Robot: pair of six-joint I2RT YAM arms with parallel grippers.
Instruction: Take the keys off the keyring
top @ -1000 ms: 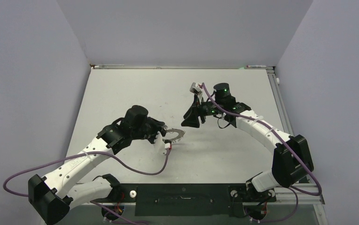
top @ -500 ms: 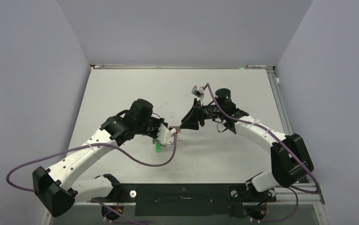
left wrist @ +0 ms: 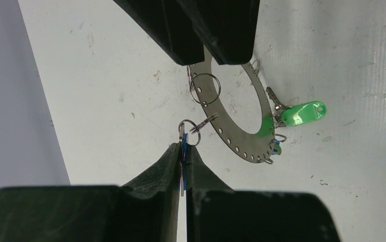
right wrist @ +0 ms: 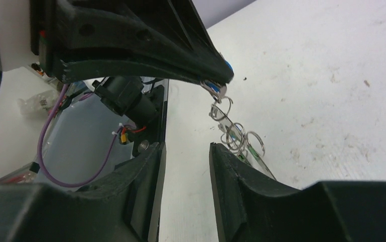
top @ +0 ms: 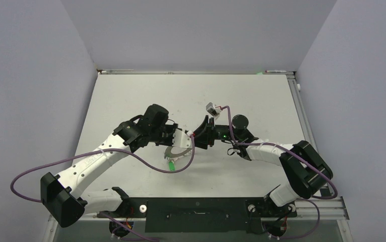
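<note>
Your left gripper (left wrist: 183, 154) is clamped on the blue key (right wrist: 226, 64), so the keyring (left wrist: 241, 136) dangles from that key's wire loop over the table (left wrist: 105, 75). The green key (left wrist: 302, 113) sits on the opposite rim. Your right gripper (right wrist: 185, 147) has its jaws apart at the ring's upper rim, positioned to take hold. Half a second earlier it stood farther off.

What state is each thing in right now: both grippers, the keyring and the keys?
Left gripper: fingers shut on the blue key.
Right gripper: fingers open, nothing between them, up against the keyring.
Blue key: clamped edge-on, linked to the keyring by small wire loops.
Green key: attached at the keyring's rim, not gripped.
Keyring: both keys on it, not yet freed.
</note>
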